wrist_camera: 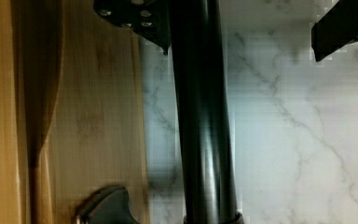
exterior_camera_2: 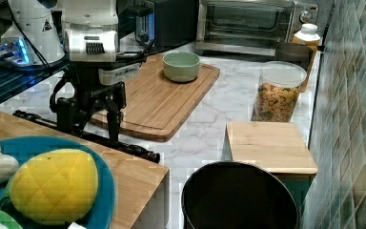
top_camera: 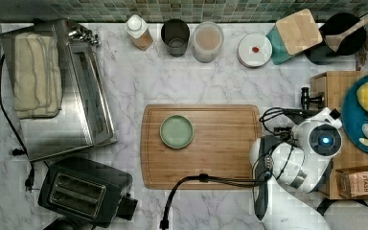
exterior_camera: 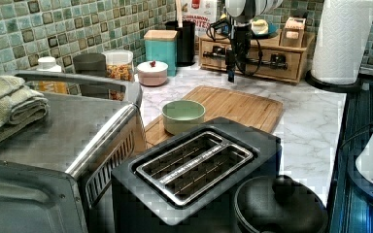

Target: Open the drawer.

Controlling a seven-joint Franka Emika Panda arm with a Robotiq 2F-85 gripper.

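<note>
The drawer (exterior_camera: 291, 71) is the front of a light-wood box (top_camera: 333, 86) by the tiled wall in the left view; none of its tray interior shows. Its long black bar handle (exterior_camera_2: 133, 150) runs along that front. My gripper (exterior_camera_2: 89, 131) hangs straight down over the handle, open, with one finger (exterior_camera_2: 114, 119) on each side of the bar. In the wrist view the handle (wrist_camera: 205, 116) runs between the two fingertips (wrist_camera: 140, 23), closer to the one on the wood side, and the drawer front (wrist_camera: 98, 116) lies just beyond it. The gripper (exterior_camera: 231, 73) is also seen from across the counter.
A wooden cutting board (top_camera: 220, 143) with a green bowl (top_camera: 177, 131) lies on the marble counter just behind my arm (top_camera: 316, 143). A blue plate of fruit (top_camera: 359, 115) rests on the box. Jars line the back wall; a toaster (top_camera: 84, 191) and toaster oven (top_camera: 72, 96) stand far off.
</note>
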